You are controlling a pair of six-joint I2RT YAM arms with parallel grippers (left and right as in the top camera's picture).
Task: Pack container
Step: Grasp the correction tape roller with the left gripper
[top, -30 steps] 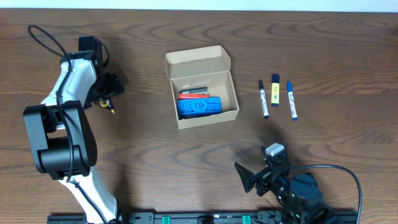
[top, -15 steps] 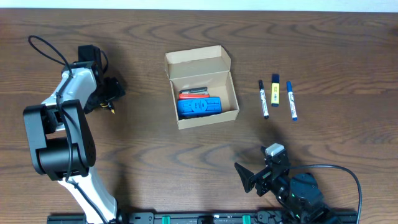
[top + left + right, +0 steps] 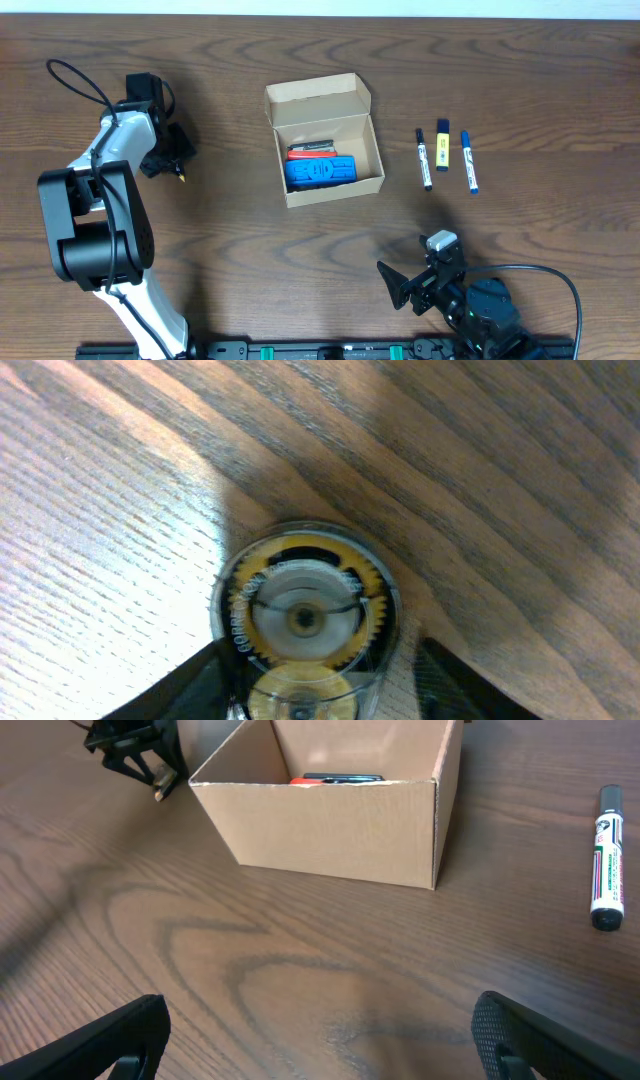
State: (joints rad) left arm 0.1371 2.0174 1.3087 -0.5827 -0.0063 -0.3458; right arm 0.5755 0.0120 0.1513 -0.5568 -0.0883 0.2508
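1. Overhead: your left gripper point(image 3: 170, 155) is closing on a small yellow-geared dispenser point(image 3: 180, 172). The container point(image 3: 335, 190) sits well off to that gripper's right. It is open, its long axis runs left to right with a slight tilt, and its lid flap stands up on the far side. Your right gripper point(image 3: 392, 285) has its fingers spread, and the container lies ahead of it, a little left.
2. Left wrist: the dispenser point(image 3: 305, 620) sits between your fingers point(image 3: 195, 675).
3. Right wrist: your fingers point(image 3: 130, 1035) are wide apart. The container point(image 3: 330, 825) is ahead with a corner turned toward you, and a black marker point(image 3: 603, 855) lies to the right.
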